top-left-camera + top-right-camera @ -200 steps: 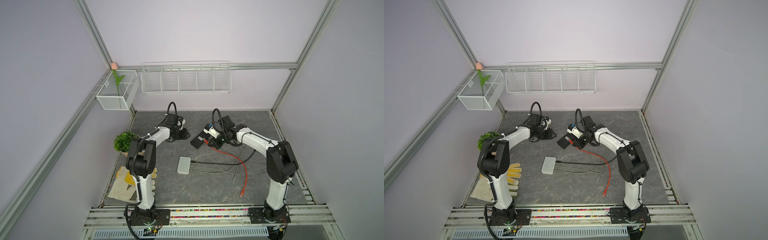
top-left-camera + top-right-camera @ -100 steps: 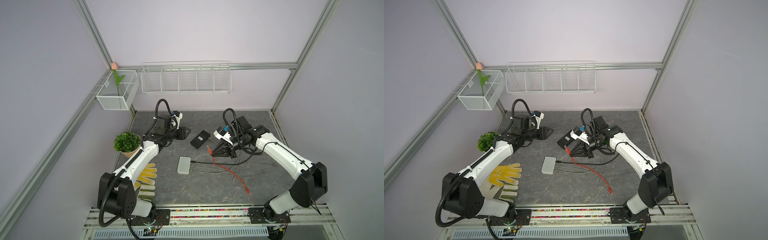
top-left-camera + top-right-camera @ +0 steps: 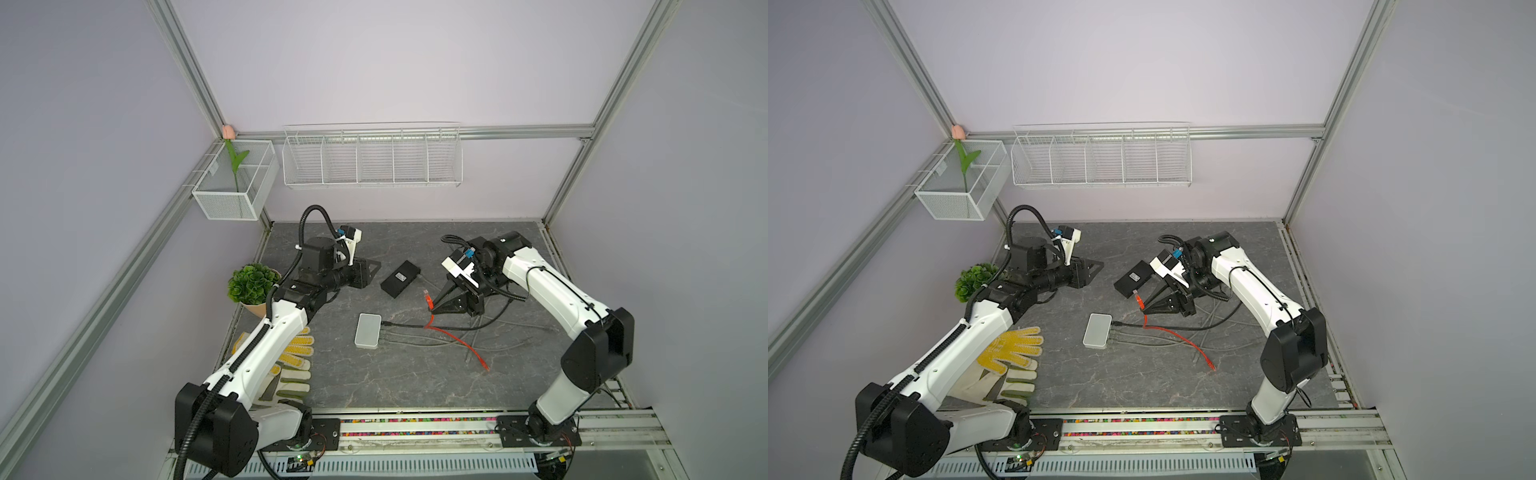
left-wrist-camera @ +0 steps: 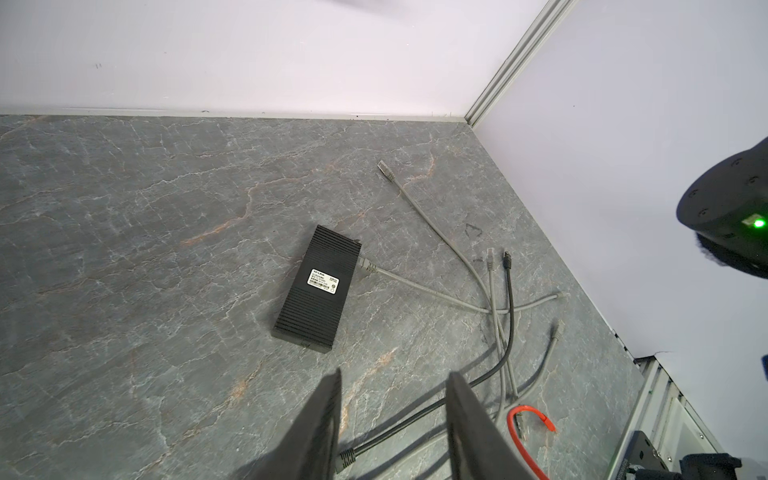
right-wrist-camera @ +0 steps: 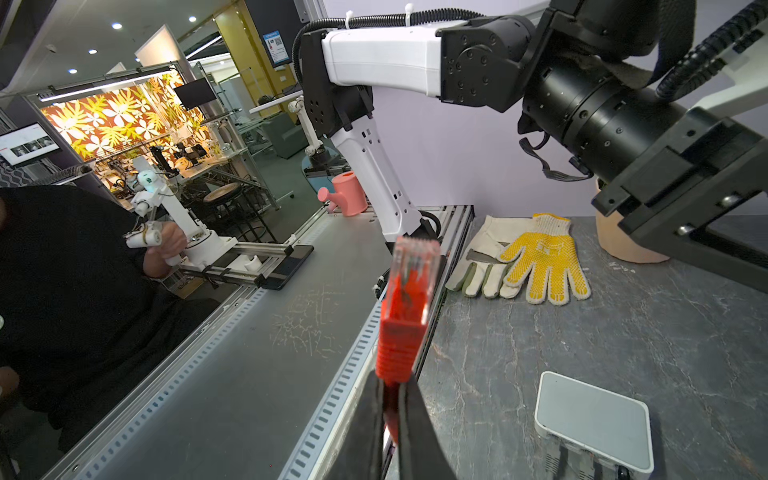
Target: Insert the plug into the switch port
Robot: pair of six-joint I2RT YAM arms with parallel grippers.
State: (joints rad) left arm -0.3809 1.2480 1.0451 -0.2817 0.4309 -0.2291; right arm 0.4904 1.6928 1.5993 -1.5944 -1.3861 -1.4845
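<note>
Between the shut fingers of the right gripper [image 5: 392, 384] sits the red plug [image 5: 409, 307], pinched at its ribbed boot, with the clear tip sticking out past the fingertips. Both top views show this gripper [image 3: 430, 307] raised off the table, and the red cable [image 3: 453, 336] trails down from it and away behind it across the stone surface. Below the plug and off to one side lies the black switch [image 3: 401, 278], flat on the table with a grey cable [image 4: 415, 282] already in one port. Beside and below the right gripper rests a white box [image 5: 594, 419] (several cables run out of one side).

Opposite, the left gripper [image 4: 395, 386] has its fingers apart with nothing between them. The black switch [image 4: 318, 289] lies ahead of its fingertips, so the switch sits between the two grippers. Loose grey cable ends [image 4: 490, 266] fan out farther ahead and to one side. Behind the left gripper, under its arm, lies a pair of gloves [image 3: 1013, 349].
</note>
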